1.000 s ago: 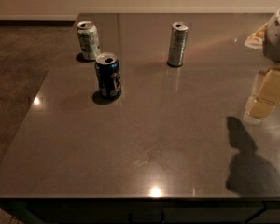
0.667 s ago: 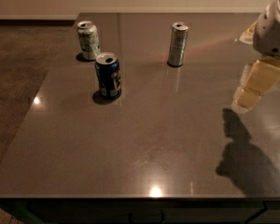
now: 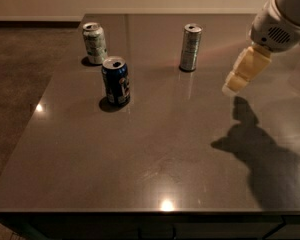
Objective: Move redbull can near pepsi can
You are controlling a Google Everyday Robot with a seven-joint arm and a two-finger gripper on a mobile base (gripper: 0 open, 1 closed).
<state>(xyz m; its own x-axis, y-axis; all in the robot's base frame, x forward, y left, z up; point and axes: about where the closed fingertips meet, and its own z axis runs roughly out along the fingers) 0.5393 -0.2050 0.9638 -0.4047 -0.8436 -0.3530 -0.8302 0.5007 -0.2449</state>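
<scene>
The redbull can (image 3: 190, 47) stands upright toward the far side of the desk (image 3: 155, 159), well apart from the pepsi can (image 3: 116, 81), which stands upright nearer the camera and to the left. A 3rd can, the whitish patterned can (image 3: 94, 43), sits behind the pepsi can near the desk's far left corner. The end effector (image 3: 232, 86) hangs in the air to the right of the redbull can, tilted down toward the desk, near the can but not touching it. It carries nothing, and it is fully open.

The grasp looks not yet made, so the main risk lies in the approach. The redbull can is tall and slim and should tip easily; a sideways brush against its wall could topple it and send it rolling across the glossy desk. A hold taken too high or off-centre might let it slip in transit. Setting it down too close could knock the pepsi can over
</scene>
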